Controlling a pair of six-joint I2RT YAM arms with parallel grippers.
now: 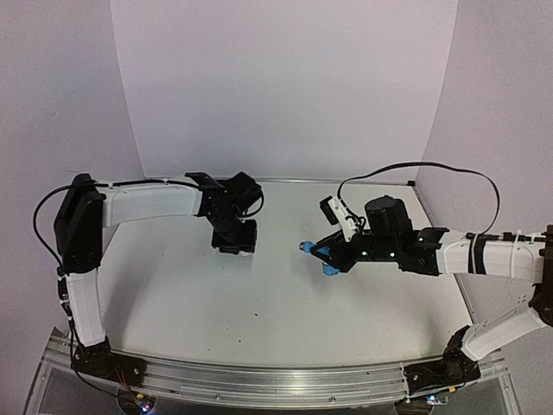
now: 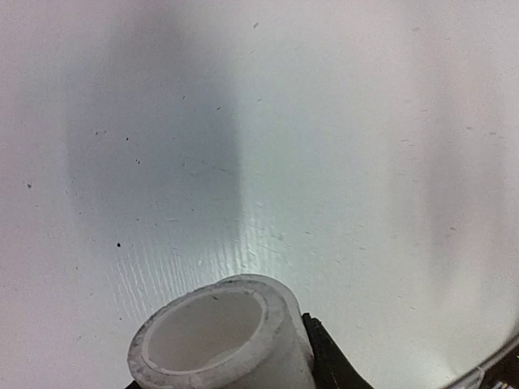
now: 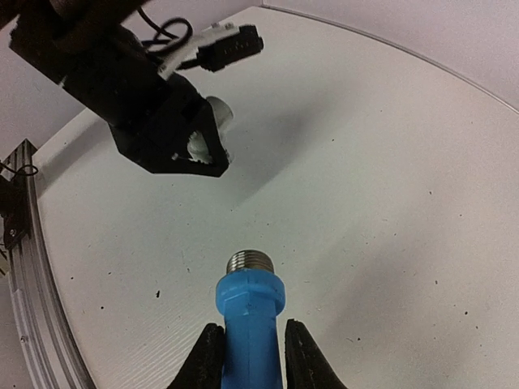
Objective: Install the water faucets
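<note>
My right gripper (image 3: 251,356) is shut on the bright-blue tap (image 3: 250,320), whose grey threaded end (image 3: 249,262) points away from me toward the left arm. In the top view the right gripper (image 1: 327,258) holds the tap (image 1: 327,268) above the table's middle, its grey end (image 1: 304,246) facing left. My left gripper (image 1: 235,245) is shut on the white cylindrical fitting (image 2: 219,336), a hollow tube whose open mouth faces the wrist camera. One black finger (image 2: 328,356) shows at its right side. The fitting also shows in the right wrist view (image 3: 212,121) between the left gripper's fingers.
The white table (image 1: 259,294) has a straight far edge and purple-white walls behind it. An aluminium rail (image 1: 276,380) runs along the near edge with both arm bases on it. A black cable (image 1: 432,173) loops over the right arm.
</note>
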